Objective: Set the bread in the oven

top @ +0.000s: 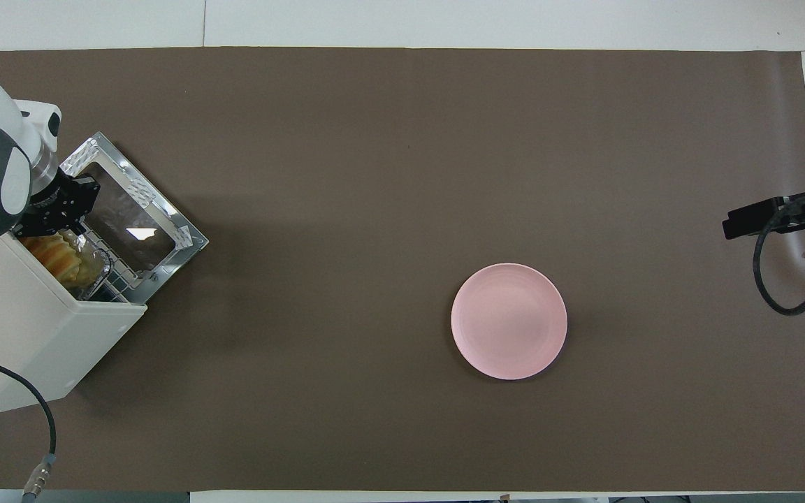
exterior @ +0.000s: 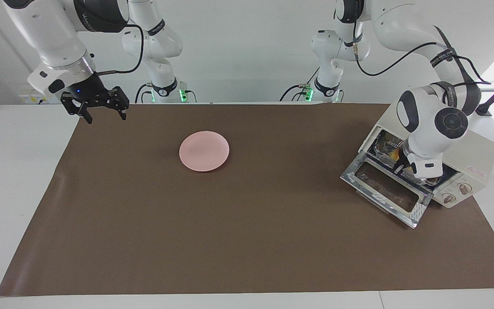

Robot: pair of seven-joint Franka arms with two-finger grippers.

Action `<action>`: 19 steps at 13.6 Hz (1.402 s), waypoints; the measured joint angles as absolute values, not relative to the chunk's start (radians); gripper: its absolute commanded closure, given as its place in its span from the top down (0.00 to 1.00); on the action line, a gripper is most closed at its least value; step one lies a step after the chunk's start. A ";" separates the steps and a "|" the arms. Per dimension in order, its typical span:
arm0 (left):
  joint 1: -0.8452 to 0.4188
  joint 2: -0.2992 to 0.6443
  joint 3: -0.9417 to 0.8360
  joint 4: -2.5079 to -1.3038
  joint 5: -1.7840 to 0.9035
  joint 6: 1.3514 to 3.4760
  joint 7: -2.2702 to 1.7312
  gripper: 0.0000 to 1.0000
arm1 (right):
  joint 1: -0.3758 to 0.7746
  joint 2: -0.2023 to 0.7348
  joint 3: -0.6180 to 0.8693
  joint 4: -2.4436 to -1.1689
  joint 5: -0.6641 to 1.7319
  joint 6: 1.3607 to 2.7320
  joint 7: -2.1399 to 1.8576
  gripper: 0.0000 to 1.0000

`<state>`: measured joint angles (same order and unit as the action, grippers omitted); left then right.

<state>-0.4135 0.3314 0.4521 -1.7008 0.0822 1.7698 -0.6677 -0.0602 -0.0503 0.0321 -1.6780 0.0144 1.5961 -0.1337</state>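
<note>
The cream-white oven (exterior: 472,161) stands at the left arm's end of the table, its glass door (exterior: 386,189) dropped open. The yellow-orange bread (top: 53,253) lies inside it on a crinkled foil tray (top: 93,269) on the wire rack; in the facing view only a sliver of the bread (exterior: 395,153) shows. My left gripper (exterior: 402,165) reaches into the oven's mouth, right over the bread, and also shows in the overhead view (top: 60,213). My right gripper (exterior: 101,112) is open and empty, and waits raised over the mat's edge at the right arm's end.
An empty pink plate (exterior: 204,151) sits on the brown mat (exterior: 247,240) near the middle, toward the right arm's end. The oven's black cable (top: 39,419) trails away toward the table's edge at the left arm's end.
</note>
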 measured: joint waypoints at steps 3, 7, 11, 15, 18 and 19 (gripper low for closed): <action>-0.420 0.322 0.450 -1.724 0.084 1.770 -0.668 0.00 | -0.060 -0.050 0.032 -1.678 0.014 1.596 -0.134 1.00; -0.421 0.315 0.450 -1.731 0.087 1.771 -0.668 0.49 | -0.060 -0.050 0.032 -1.678 0.014 1.596 -0.134 1.00; -0.422 0.313 0.450 -1.731 0.089 1.784 -0.669 1.00 | -0.060 -0.050 0.032 -1.678 0.014 1.596 -0.134 1.00; -0.428 0.312 0.448 -1.727 0.091 1.827 -0.626 1.00 | -0.060 -0.051 0.032 -1.678 0.014 1.596 -0.134 1.00; -0.442 0.311 0.445 -1.704 0.092 1.830 -0.594 1.00 | -0.060 -0.051 0.032 -1.678 0.014 1.596 -0.134 1.00; -0.444 0.311 0.443 -1.688 0.092 1.828 -0.588 1.00 | -0.060 -0.051 0.032 -1.678 0.014 1.596 -0.134 1.00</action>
